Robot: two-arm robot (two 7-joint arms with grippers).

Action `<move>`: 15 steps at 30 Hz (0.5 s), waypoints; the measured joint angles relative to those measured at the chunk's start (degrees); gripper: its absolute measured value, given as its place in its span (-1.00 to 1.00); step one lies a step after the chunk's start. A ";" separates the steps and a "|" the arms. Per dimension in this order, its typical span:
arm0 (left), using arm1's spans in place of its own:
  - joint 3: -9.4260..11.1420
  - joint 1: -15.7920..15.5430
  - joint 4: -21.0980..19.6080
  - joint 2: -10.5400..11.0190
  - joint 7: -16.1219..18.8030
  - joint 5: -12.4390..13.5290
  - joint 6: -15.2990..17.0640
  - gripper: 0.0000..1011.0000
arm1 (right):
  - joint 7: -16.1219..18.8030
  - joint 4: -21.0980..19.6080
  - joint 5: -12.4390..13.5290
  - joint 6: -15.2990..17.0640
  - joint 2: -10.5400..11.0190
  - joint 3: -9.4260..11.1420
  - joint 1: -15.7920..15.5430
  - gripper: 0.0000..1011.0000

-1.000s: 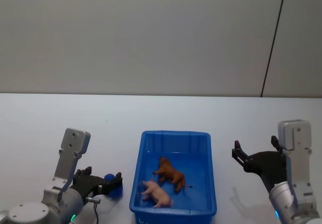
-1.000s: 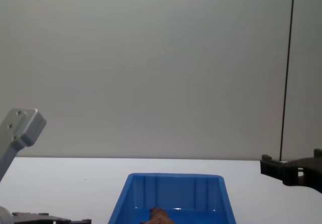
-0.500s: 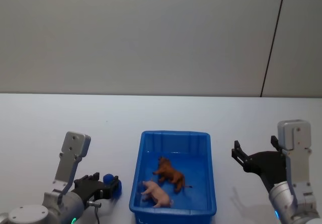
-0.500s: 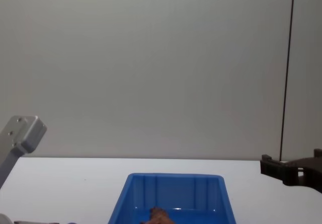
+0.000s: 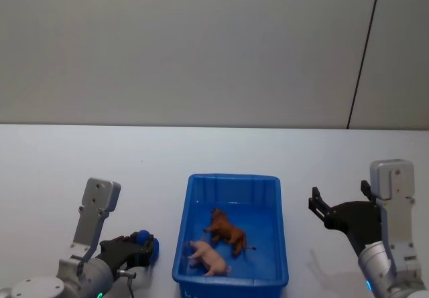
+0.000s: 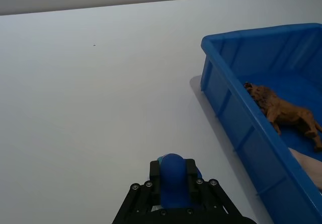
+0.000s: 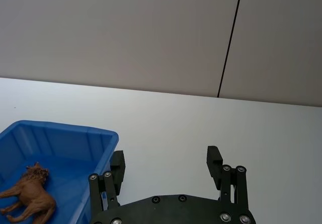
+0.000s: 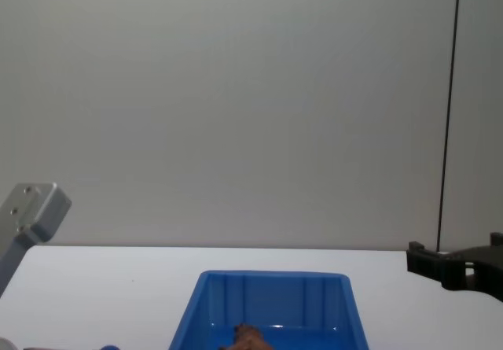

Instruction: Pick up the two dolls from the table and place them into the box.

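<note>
Both dolls lie inside the blue box (image 5: 232, 177): the brown doll (image 5: 226, 231) in the middle and the pale pink doll (image 5: 209, 258) nearer its front wall. My left gripper (image 5: 144, 246) hovers low just left of the box, closing on a small blue round object (image 6: 173, 176). The left wrist view shows the box (image 6: 251, 31) with the brown doll (image 6: 284, 114) and a bit of the pink doll (image 6: 308, 163). To the right of the box, my right gripper (image 5: 338, 194) hangs open and holds nothing; its wrist view shows it (image 7: 166, 157) beside the box (image 7: 60, 128).
The white table (image 5: 134, 157) stretches bare behind the box up to a plain grey wall. A thin dark vertical seam (image 5: 365, 50) runs down the wall at the right. In the chest view the box (image 8: 271, 275) stands centred.
My left arm has barely moved, but its gripper, open before, is now closing on the blue object. The right arm, the box and both dolls have not moved.
</note>
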 joint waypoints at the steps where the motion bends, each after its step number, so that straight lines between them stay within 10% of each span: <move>1: 0.00 0.01 -0.05 -0.01 0.00 0.00 -0.12 -0.42 | 0.00 0.00 0.00 0.00 0.00 0.00 0.00 0.98; 15: -0.32 -0.06 -3.21 0.17 -0.61 2.30 -2.69 -0.59 | 0.00 0.00 0.00 0.00 0.00 0.00 0.00 0.98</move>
